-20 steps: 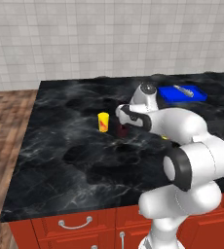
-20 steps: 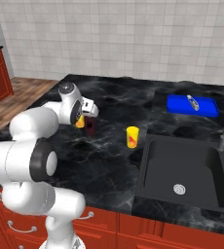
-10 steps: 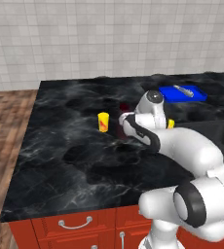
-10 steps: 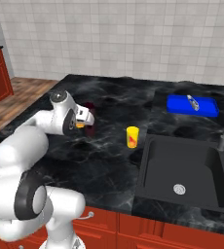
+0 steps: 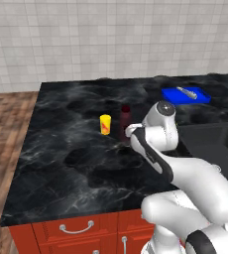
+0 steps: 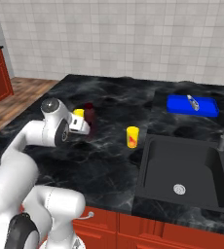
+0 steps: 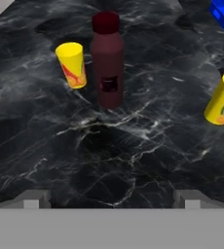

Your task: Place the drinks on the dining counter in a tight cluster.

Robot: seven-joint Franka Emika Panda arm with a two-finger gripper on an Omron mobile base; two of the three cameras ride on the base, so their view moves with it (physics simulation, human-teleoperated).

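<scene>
Evenly lit rendered kitchen, soft light from above w/ no hard glare; the white tiled wall (image 5: 116, 39) looks bright and flat, while the black marbled counter (image 5: 61, 149) stays dark w/ only faint pale veins catching light. Shadows are weak: a soft dark patch on the counter beside the maroon bottle (image 7: 107, 58) and a yellow cup (image 7: 71, 64) in the hand view. All pics are low-res and a bit blurry, esp. the hand view, where edges are soft and labels unreadable; no visible edge distortion.
</scene>
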